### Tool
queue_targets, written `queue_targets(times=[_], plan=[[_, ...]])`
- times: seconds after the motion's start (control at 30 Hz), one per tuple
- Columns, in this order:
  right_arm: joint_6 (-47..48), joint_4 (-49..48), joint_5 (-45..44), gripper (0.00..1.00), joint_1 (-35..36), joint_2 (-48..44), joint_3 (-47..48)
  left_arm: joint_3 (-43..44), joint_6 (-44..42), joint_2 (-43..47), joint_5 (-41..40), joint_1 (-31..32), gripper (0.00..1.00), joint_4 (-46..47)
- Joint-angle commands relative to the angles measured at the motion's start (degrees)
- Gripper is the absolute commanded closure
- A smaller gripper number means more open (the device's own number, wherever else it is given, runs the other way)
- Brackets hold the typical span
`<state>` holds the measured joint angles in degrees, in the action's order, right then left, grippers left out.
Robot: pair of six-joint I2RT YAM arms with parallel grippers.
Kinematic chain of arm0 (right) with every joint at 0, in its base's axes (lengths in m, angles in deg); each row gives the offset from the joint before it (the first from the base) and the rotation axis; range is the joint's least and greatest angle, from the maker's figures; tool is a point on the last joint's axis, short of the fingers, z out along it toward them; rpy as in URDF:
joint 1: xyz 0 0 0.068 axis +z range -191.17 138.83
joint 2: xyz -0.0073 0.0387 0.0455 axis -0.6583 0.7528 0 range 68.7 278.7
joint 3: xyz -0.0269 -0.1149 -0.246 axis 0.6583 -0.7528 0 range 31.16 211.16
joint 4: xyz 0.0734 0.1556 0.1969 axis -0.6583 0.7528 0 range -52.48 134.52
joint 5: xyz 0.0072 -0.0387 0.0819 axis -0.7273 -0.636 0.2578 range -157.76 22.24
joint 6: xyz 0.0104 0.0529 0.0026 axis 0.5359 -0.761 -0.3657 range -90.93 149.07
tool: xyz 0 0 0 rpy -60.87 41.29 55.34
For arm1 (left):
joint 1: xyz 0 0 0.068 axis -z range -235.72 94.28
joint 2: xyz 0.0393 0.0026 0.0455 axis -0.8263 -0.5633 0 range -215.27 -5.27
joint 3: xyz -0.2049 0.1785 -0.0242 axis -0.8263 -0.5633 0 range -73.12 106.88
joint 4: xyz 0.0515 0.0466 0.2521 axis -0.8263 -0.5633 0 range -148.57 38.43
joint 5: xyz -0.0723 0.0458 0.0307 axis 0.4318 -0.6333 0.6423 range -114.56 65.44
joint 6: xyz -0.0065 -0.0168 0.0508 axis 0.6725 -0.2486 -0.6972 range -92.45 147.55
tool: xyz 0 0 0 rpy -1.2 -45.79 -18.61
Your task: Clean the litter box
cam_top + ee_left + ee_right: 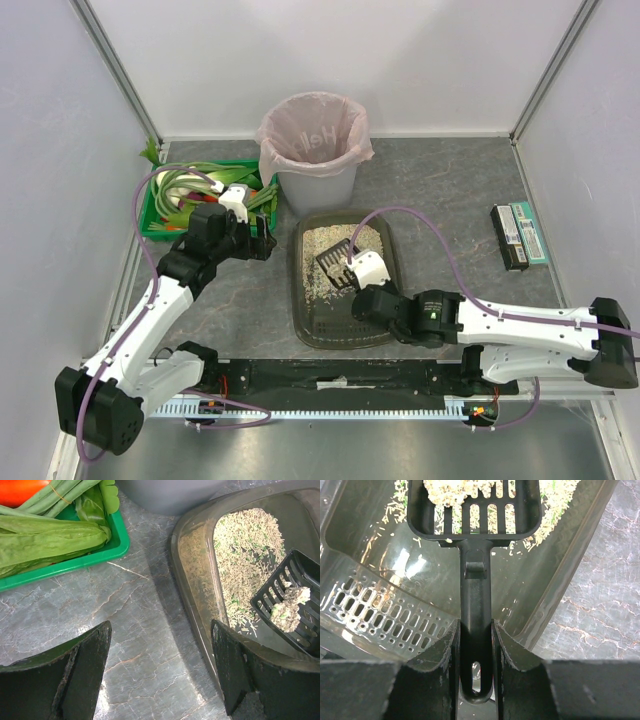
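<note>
The litter box (297, 290) is a dark olive tray at the table's centre, with beige litter (335, 240) heaped in its far half. My right gripper (362, 272) is shut on the handle (475, 605) of a black slotted scoop (335, 262). The scoop head (475, 510) hangs just above the litter with a pale clump (287, 612) of litter on it. My left gripper (262, 243) is open and holds nothing. It hovers over bare table just left of the box's rim (190, 580), its right finger (235, 665) beside that rim.
A grey bin with a pink bag (310, 150) stands right behind the litter box. A green crate (155, 228) of vegetables sits at the back left, close to my left gripper. Two flat boxes (520, 235) lie at the right. The box's near floor (375, 610) is perforated.
</note>
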<state>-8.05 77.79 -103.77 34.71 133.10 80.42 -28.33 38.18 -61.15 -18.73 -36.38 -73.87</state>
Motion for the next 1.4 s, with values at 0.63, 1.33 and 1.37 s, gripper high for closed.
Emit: queue_targets(times=[0.63,1.33,1.37], plan=[[6.4,2.1,3.6,1.0,-0.9,-9.1,16.0,0.2,0.2,1.3,0.9,0.6,0.14,1.2],[27.5,-1.5,5.9,1.0,-23.2,9.8,43.1,0.4,0.3,3.1,2.0,2.0,0.14,1.2],[28.5,-1.4,6.4,1.0,-23.8,11.4,45.3,0.5,0.2,3.1,2.0,2.0,0.14,1.1]])
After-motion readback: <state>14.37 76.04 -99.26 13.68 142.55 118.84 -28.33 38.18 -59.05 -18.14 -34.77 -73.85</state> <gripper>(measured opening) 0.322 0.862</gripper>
